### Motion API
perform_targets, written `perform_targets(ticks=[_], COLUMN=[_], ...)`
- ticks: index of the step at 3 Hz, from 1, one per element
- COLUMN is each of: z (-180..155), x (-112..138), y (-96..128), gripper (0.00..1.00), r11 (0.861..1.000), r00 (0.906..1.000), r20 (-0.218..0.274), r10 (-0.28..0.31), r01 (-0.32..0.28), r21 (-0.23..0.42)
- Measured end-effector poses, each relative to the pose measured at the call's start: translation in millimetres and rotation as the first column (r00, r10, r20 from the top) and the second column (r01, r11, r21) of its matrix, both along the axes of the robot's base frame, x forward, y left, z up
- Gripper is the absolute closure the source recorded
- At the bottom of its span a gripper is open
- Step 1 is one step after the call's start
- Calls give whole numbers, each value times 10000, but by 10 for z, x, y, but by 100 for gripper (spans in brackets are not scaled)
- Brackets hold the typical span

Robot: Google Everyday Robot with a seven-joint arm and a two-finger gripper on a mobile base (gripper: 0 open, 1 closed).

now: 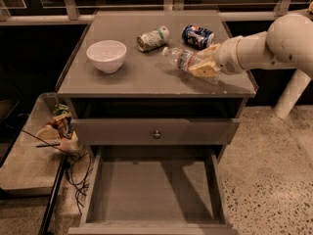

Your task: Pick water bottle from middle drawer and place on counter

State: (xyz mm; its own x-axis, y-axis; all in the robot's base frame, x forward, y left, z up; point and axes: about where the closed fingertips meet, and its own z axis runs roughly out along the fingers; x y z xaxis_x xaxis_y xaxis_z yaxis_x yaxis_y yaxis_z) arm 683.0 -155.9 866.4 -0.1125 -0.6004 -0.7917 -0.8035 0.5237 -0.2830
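Observation:
The water bottle (185, 59) is clear with a white cap and a red-and-blue label band. It lies tilted on the counter (142, 75) at the right, cap pointing left, just in front of the two cans. My gripper (204, 66) reaches in from the right on a white arm and is starting to open around the bottle's lower half, hiding its base. The middle drawer (151, 187) stands pulled open at the bottom of the cabinet, its floor bare.
A white bowl (106, 56) sits on the counter's left. A green-white can (152, 38) and a blue can (198, 36) lie at the back. A closed drawer front with a knob (156, 133) is above the open drawer. A cluttered low shelf (56, 131) and cables (78, 173) are at the left.

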Motion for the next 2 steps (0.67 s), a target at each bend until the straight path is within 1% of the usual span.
perform_targets(ticks=[2], z=[-1], x=[0], y=[1], gripper=[39], r11=[10000], r00=[10000], r20=[-1], r10=[1], r01=[-1], r21=[0])
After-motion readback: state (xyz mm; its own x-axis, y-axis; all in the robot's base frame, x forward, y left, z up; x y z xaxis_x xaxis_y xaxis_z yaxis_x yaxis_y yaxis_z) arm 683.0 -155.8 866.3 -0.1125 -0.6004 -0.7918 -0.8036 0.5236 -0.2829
